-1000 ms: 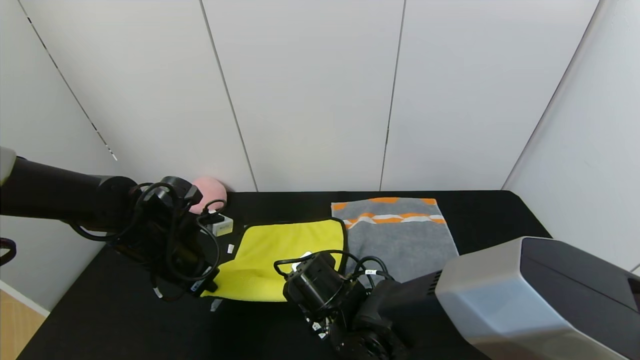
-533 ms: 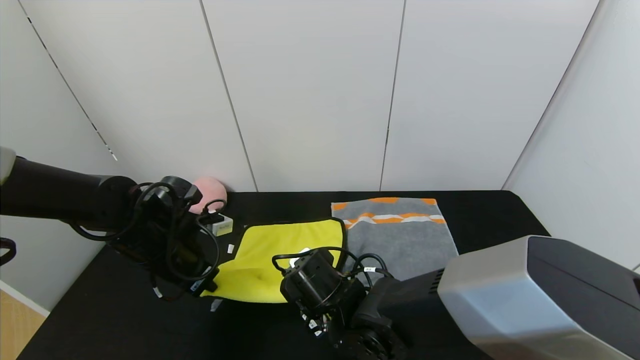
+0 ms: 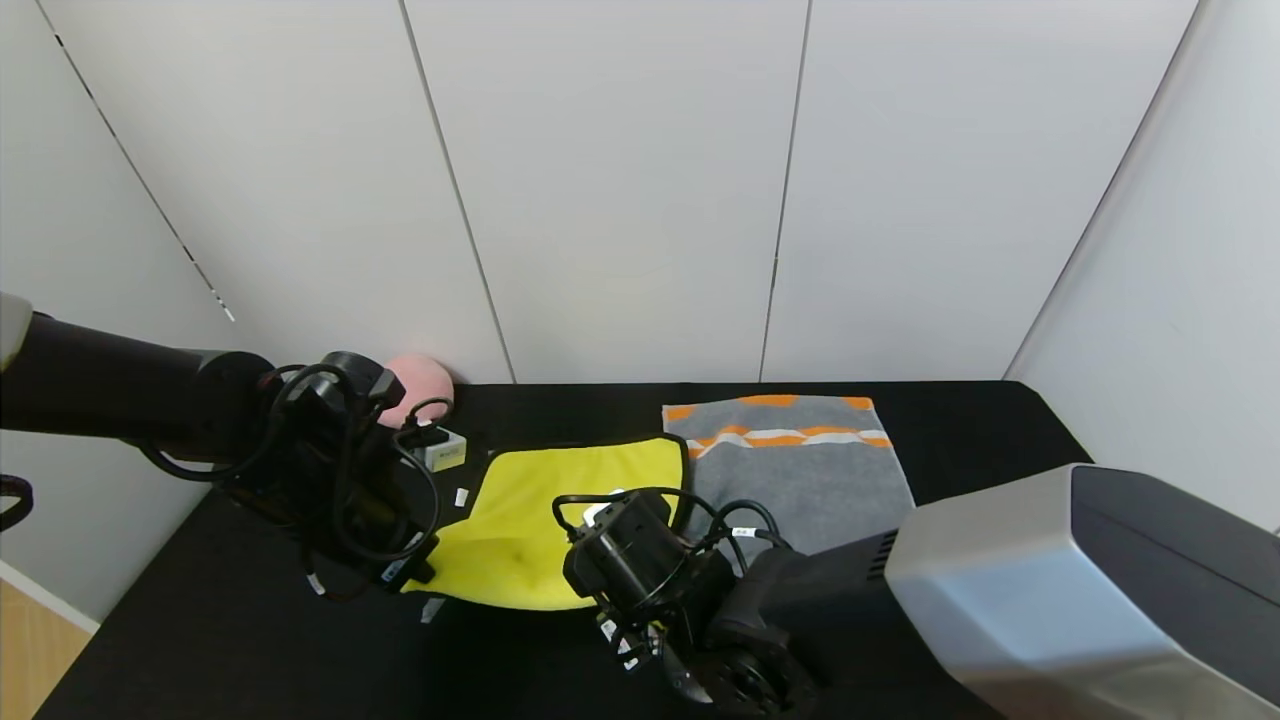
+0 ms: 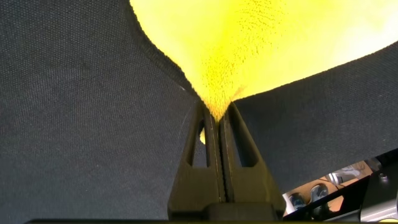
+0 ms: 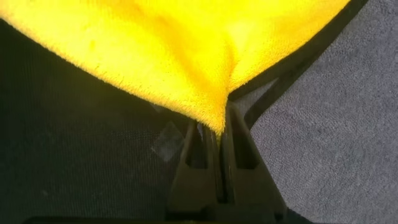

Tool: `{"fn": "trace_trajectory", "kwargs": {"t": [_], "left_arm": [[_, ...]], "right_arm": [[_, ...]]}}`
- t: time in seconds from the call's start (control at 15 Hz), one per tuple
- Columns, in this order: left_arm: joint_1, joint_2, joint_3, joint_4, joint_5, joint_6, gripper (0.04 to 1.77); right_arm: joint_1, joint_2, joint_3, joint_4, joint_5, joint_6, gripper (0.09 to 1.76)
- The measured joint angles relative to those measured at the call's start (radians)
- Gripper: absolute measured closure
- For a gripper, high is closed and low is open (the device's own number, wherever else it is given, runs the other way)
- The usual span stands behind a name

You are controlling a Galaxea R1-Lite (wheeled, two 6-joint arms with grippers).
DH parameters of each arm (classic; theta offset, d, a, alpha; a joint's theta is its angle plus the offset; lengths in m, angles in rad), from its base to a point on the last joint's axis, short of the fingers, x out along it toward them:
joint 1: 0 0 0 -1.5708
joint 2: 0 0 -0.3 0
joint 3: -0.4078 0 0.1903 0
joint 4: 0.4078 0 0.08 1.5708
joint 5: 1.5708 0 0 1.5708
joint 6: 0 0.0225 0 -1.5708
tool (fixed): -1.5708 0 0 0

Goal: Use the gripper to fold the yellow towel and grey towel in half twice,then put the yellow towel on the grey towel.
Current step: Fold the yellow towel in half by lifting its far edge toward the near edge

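The yellow towel (image 3: 545, 510) lies on the black table, left of the grey towel (image 3: 805, 475) with orange and white stripes at its far end. My left gripper (image 4: 217, 119) is shut on the yellow towel's near left corner (image 4: 217, 102). My right gripper (image 5: 219, 134) is shut on its near right corner (image 5: 211, 106), beside the grey towel (image 5: 336, 124). In the head view both grippers are hidden under their wrists, the left wrist (image 3: 350, 500) and the right wrist (image 3: 640, 565), at the towel's near edge.
A pink round object (image 3: 420, 385) and a small white box (image 3: 440, 450) sit at the table's back left. Small white tape marks (image 3: 432, 608) lie near the yellow towel. White wall panels stand behind the table.
The right wrist has shifted slightly, pulling the yellow towel's near right corner with it. The left arm has not moved.
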Motion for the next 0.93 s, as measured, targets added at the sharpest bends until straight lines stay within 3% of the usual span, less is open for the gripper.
{"fn": "trace_trajectory", "kwargs": {"t": [0.33,0.6,0.93], "left_arm": [[-0.001,-0.005,0.002,0.002,0.0,0.0,1.7],[-0.001,-0.004,0.003,0.002,0.0,0.0,1.7],[-0.001,-0.008,0.001,0.001,0.0,0.0,1.7]], "right_arm": [[-0.018,-0.008,0.002,0.002,0.005,0.025,1.72],[-0.021,-0.008,0.009,0.002,0.001,0.024,1.08],[-0.02,-0.011,0.007,0.002,0.0,0.025,0.63]]}}
